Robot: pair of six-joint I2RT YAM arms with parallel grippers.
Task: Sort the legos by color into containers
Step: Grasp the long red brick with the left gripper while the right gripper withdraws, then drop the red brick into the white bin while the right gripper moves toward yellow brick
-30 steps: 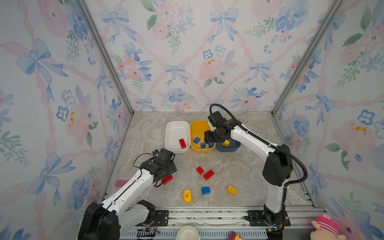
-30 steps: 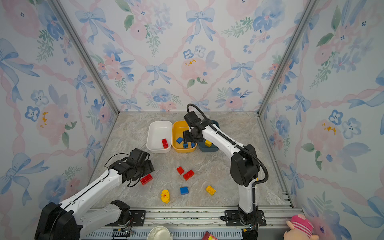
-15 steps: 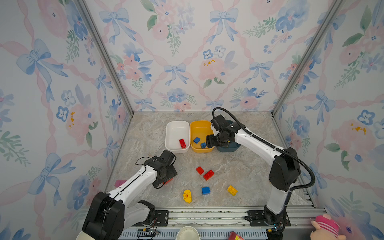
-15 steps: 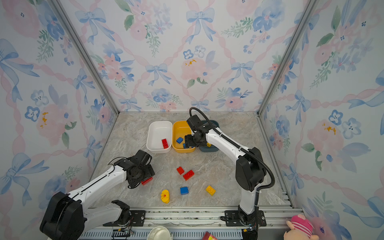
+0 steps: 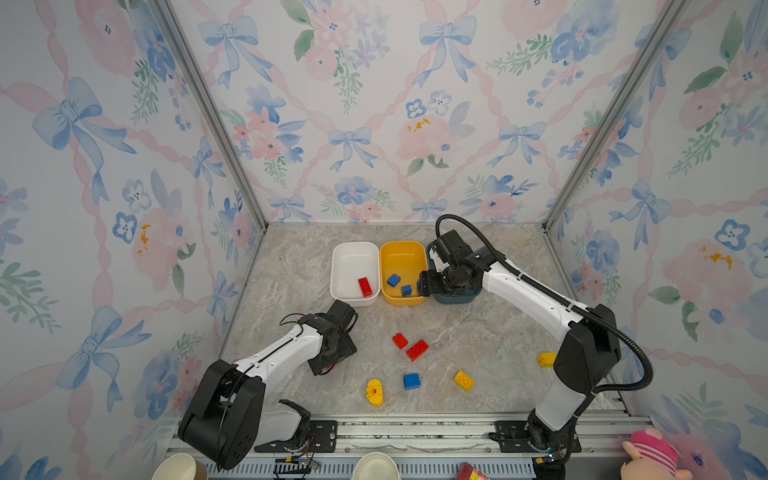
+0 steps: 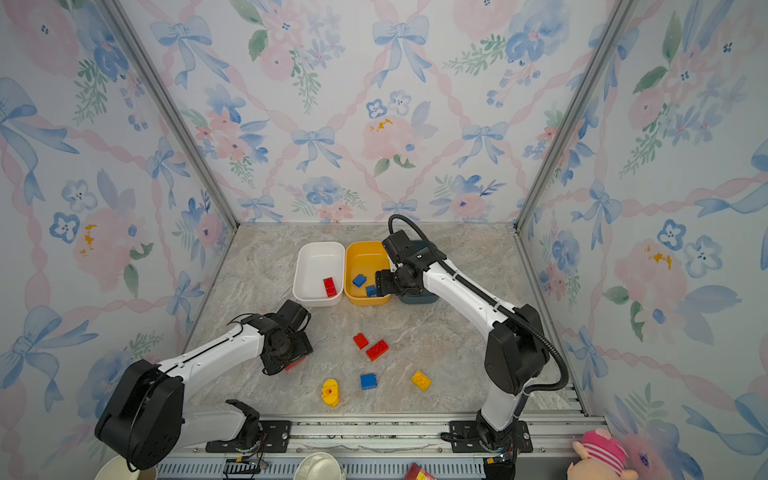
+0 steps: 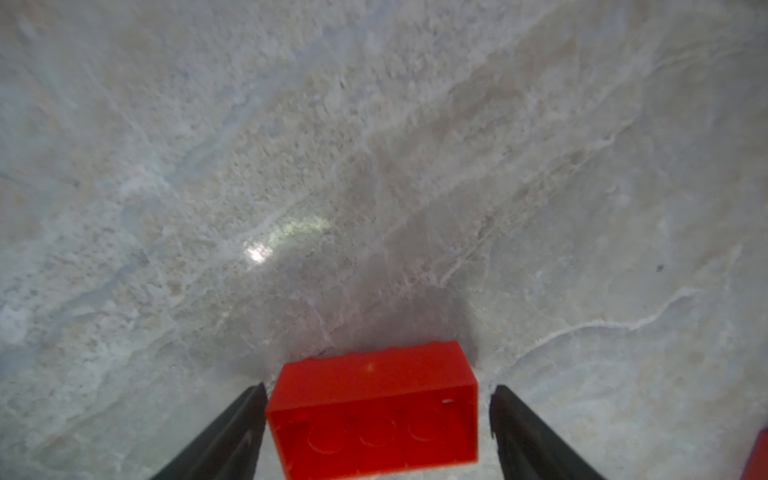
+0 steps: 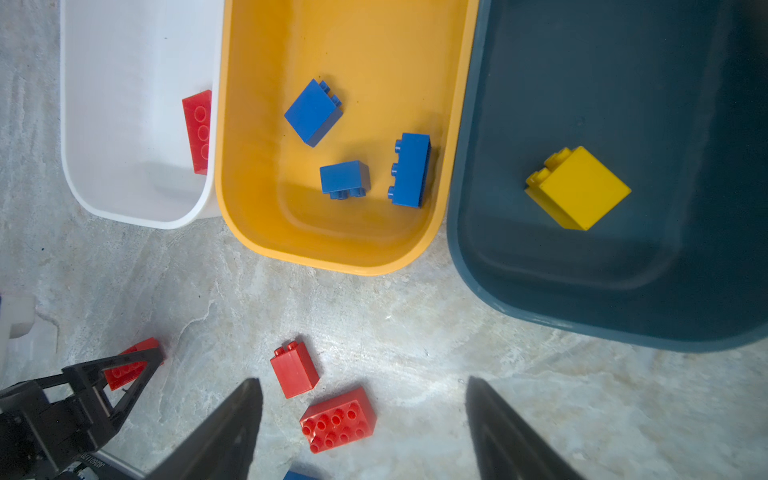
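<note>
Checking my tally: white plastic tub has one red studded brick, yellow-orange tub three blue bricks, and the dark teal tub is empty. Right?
The dark teal plastic tub is not empty: one yellow studded brick lies in it, as the right wrist view shows. The white tub does hold one red brick, the yellow-orange tub three blue bricks.

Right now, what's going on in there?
The left tool stands open around a red studded plastic brick lying on the marble tabletop. The right tool hangs open and empty above the near ends of the tubs. The white plastic tub holds one red brick, the yellow-orange plastic tub three blue bricks, the dark teal plastic tub one yellow brick. Two loose red bricks, a blue brick and three yellow pieces lie on the table.
</note>
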